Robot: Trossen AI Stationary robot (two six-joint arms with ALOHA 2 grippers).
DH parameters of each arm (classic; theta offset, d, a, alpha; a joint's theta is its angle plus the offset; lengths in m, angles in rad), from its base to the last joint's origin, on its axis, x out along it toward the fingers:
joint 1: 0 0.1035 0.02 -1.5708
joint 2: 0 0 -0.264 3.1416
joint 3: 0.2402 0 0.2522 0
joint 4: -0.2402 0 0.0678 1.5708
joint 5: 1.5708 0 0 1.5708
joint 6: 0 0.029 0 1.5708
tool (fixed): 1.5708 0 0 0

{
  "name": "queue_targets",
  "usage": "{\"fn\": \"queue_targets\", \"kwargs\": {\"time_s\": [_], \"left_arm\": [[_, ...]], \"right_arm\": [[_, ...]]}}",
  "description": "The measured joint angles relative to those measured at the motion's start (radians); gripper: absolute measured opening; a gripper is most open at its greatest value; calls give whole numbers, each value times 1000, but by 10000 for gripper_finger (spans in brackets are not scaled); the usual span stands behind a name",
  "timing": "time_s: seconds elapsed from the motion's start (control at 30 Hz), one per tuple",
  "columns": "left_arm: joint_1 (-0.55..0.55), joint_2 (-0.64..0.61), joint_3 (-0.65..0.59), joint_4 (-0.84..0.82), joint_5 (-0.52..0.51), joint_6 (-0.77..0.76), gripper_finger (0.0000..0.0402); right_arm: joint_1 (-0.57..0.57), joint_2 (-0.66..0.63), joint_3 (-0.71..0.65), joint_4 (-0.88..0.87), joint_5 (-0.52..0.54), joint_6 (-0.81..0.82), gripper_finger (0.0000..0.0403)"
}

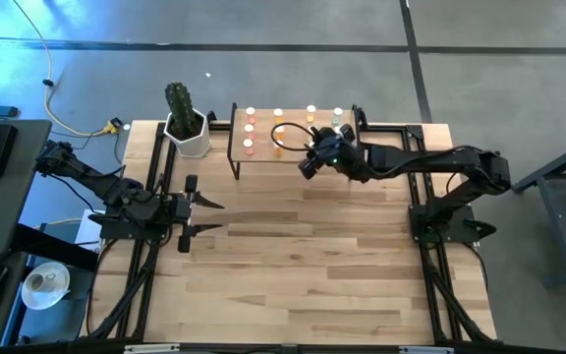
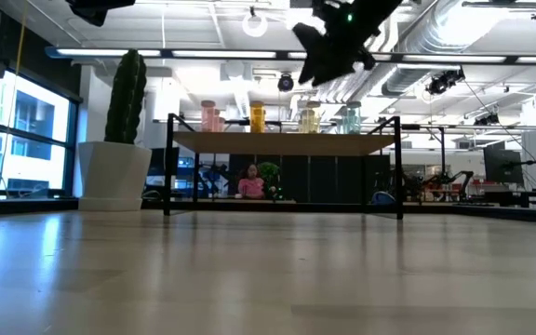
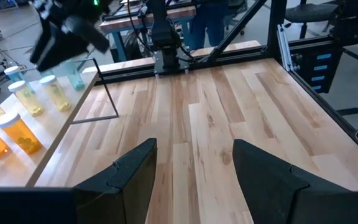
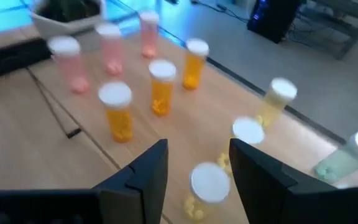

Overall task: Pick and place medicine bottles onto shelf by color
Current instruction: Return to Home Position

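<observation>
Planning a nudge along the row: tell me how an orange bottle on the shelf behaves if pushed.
Likely tips: the orange bottle stands tall and narrow on the shelf. Probably light: pills fill only its bottom. Toppled, its round body would probably roll.

White-capped medicine bottles (image 4: 162, 87) are pink, orange, yellow and pale green, on a light-wood shelf (image 2: 277, 144).
</observation>
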Motion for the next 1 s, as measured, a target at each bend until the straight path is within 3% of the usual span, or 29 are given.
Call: {"fn": "queue_targets", "kwargs": {"time_s": [0.27, 0.4, 0.53, 0.77, 0.9, 1.0], "left_arm": [[-21, -83, -1, -71, 22, -6, 200], [-41, -179, -10, -135, -6, -53, 200], [-48, -310, -93, -127, -31, -64, 200], [-48, -544, -269, -68, -28, -75, 200], [-48, -652, -343, -49, -10, -80, 200], [-47, -665, -372, -33, -5, -78, 200]], "right_arm": [[70, -71, 142, -39, -209, -151, 163], [163, -109, 148, -65, -214, -279, 163], [244, -115, 133, -122, -196, -308, 163], [290, -148, -121, 25, -94, -222, 163], [303, -211, -321, 243, -88, -197, 163], [314, -280, -477, 445, -107, -196, 163]]}}
